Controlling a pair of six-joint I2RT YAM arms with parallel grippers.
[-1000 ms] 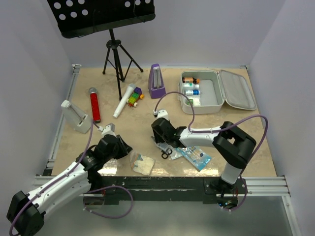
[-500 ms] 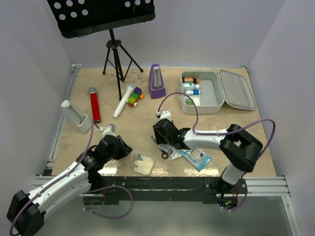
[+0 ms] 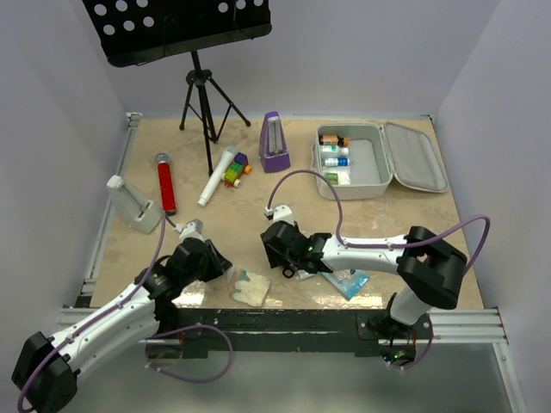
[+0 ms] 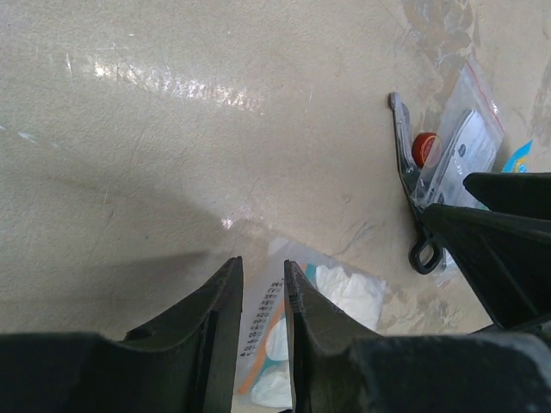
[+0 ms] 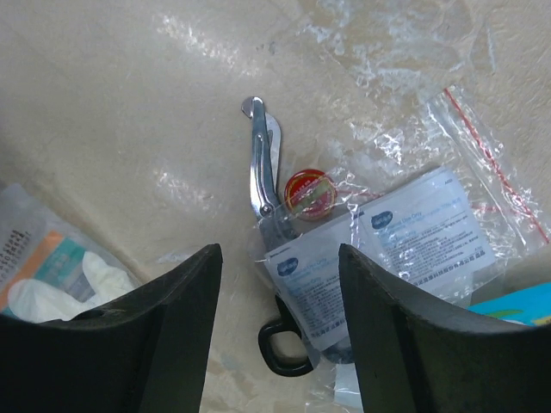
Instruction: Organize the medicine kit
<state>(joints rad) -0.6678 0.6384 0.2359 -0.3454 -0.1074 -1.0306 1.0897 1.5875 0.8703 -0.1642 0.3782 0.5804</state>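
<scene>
**A:** The right gripper (image 5: 277, 254) hangs low over the table (image 3: 172, 146), fingers spread wide with nothing held between them. Under the gap lie the scissors (image 5: 259, 176). A small red-capped disc (image 5: 308, 193) sits just beside the blades, and a clear zip bag (image 5: 430, 232) of white packets lies to the right.

**B:** And the left gripper (image 4: 262, 268)? Its fingers are drawn in to a thin slit, right over the edge of a clear pouch (image 4: 344, 297) of white pads. Whether they actually pinch that pouch, I can't tell.

**A:** From overhead, the pouch sits at lower centre of the frame, between the two grippers.

**B:** The medicine kit (image 3: 368, 168) lies open at upper right of the overhead view. Its lid (image 3: 417, 157) is folded out flat to the right, and small bottles (image 3: 334, 157) are lined up along its left side. It's well apart from both grippers.
</scene>
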